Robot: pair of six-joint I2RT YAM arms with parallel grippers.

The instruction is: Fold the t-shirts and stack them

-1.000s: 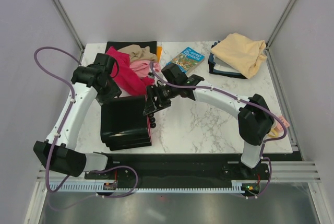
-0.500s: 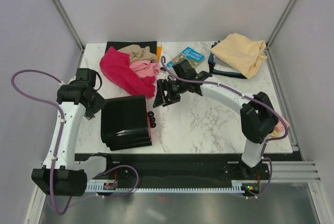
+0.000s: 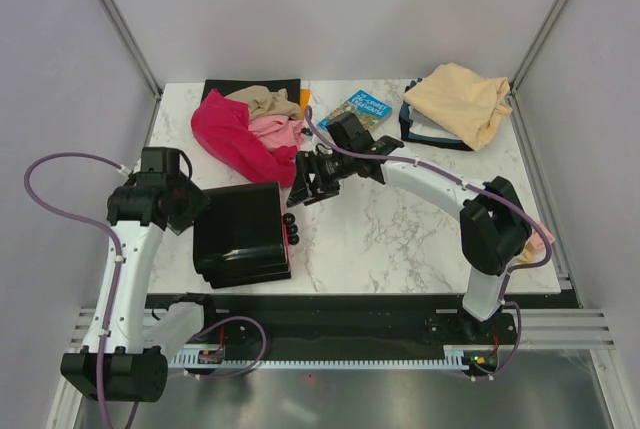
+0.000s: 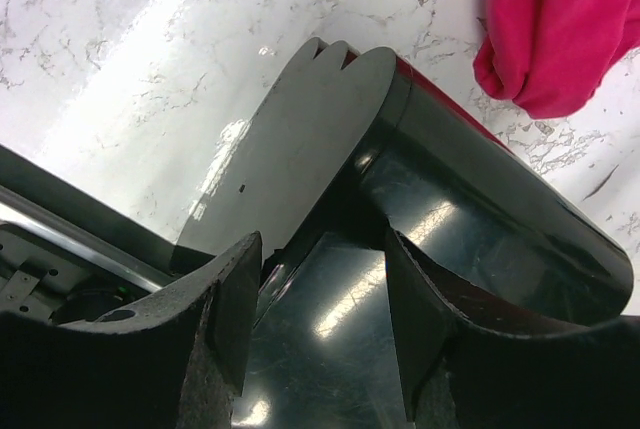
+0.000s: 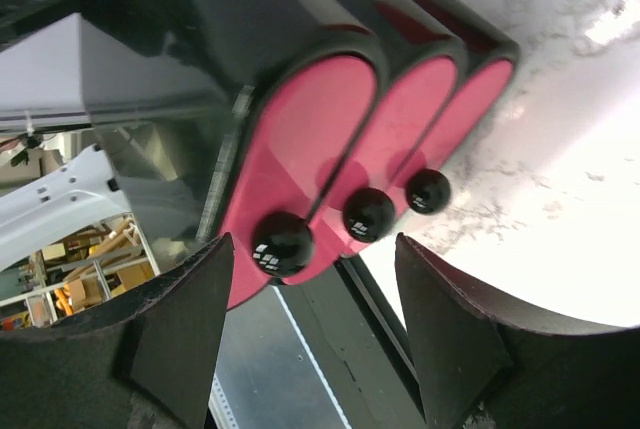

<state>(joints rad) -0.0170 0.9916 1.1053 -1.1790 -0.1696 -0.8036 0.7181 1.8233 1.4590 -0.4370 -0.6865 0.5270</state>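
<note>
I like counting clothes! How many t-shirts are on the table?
4: crimson t-shirt, pink t-shirt and tan t-shirt heaped back left; peach t-shirt back right. More may hide underneath.

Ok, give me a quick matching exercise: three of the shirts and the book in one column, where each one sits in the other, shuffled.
Things:
1. crimson t-shirt
2. tan-brown t-shirt
3. peach-cream t-shirt
4. blue book

Places:
A. far right corner, draped over a dark object
B. far edge, near the middle
C. left side, closest to the glossy black boxes
D. far left, lying partly on the black mat

Pairs: 1-C, 2-D, 3-A, 4-B.
</note>
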